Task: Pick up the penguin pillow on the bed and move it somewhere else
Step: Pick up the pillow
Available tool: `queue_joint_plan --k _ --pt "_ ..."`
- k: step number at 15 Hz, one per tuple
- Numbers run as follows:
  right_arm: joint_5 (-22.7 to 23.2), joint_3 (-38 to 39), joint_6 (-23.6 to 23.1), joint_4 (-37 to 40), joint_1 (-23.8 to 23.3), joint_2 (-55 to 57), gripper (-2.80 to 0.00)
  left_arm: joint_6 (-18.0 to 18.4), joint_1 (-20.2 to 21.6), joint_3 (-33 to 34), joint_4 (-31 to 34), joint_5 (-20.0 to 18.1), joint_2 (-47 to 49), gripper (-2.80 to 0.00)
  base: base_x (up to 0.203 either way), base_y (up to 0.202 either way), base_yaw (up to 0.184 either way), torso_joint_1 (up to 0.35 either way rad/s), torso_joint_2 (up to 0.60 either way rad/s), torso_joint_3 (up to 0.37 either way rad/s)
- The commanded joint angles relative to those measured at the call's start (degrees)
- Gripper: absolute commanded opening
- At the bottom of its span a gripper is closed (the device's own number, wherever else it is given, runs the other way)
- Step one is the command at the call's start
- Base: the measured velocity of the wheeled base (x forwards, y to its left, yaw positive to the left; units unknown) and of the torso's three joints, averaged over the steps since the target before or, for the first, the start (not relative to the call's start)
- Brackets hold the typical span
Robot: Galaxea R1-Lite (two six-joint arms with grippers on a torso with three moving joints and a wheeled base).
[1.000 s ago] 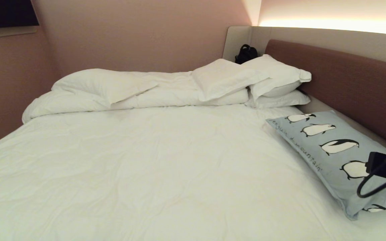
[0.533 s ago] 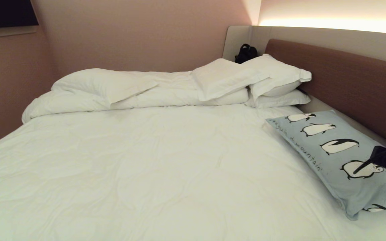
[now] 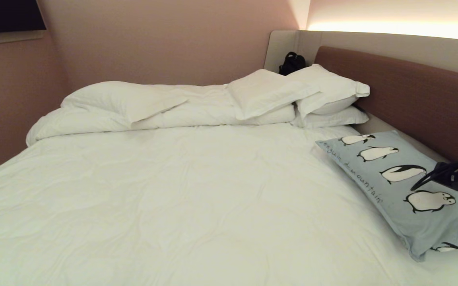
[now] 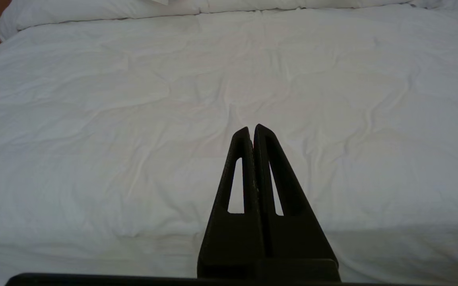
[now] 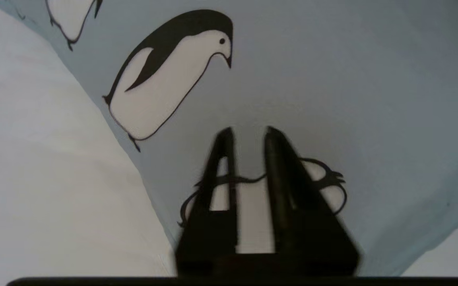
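The penguin pillow (image 3: 396, 186), light blue-grey with a row of penguins and script lettering, lies flat at the right side of the bed (image 3: 173, 190) below the headboard. My right arm (image 3: 457, 176) reaches in from the right edge above the pillow's near half. In the right wrist view the right gripper (image 5: 249, 131) hovers over the pillow (image 5: 312, 71), open by a narrow gap with nothing between its fingers. The left gripper (image 4: 251, 128) is shut and empty, parked over the white sheet (image 4: 133, 119).
The brown headboard (image 3: 412, 95) runs close behind the pillow. Plain white pillows (image 3: 292, 93) and a rolled duvet (image 3: 113, 107) are piled at the far side. A black bag (image 3: 291, 62) sits in the corner. A pink wall (image 3: 10, 99) bounds the left.
My right arm has moved up and slightly left in the head view, uncovering the penguin print it hid. The pillow has not moved.
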Motion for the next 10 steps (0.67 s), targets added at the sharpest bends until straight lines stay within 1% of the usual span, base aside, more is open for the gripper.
queue_joint_plan --k 1,2,3,6,8,9,10 --pt "0.5 -1.4 -0.4 -0.3 -0.3 1.2 0.0 0.0 0.0 0.0 0.0 0.0 0.0 -2.8 0.0 0.0 0.0 0.0 0.0 0.0" --pt "2.1 -2.6 -1.6 -0.4 -0.9 1.3 0.0 0.0 0.0 0.0 0.0 0.0 0.0 -2.8 0.0 0.0 0.0 0.0 0.0 0.0" --pt "3.6 -3.9 -4.0 -0.3 -1.7 1.6 0.0 -0.1 0.0 0.0 0.0 0.0 0.0 -2.8 0.0 0.0 0.0 0.0 0.0 0.0" --pt "4.6 -7.5 -13.1 -0.3 -3.5 3.6 0.0 0.0 0.0 0.0 0.0 0.0 0.0 -2.8 0.0 0.0 0.0 0.0 0.0 0.0" --pt "5.7 -8.8 -18.3 -0.3 -4.3 5.0 0.0 -0.1 0.0 0.0 0.0 0.0 0.0 -2.8 0.0 0.0 0.0 0.0 0.0 0.0" --pt "7.3 -9.0 -20.3 -0.3 -4.5 5.5 0.0 0.0 0.0 0.0 0.0 0.0 0.0 -2.8 0.0 0.0 0.0 0.0 0.0 0.0" --pt "8.2 -9.4 -21.3 -0.3 -4.7 6.7 0.0 0.0 0.0 0.0 0.0 0.0 0.0 -2.8 0.0 0.0 0.0 0.0 0.0 0.0"
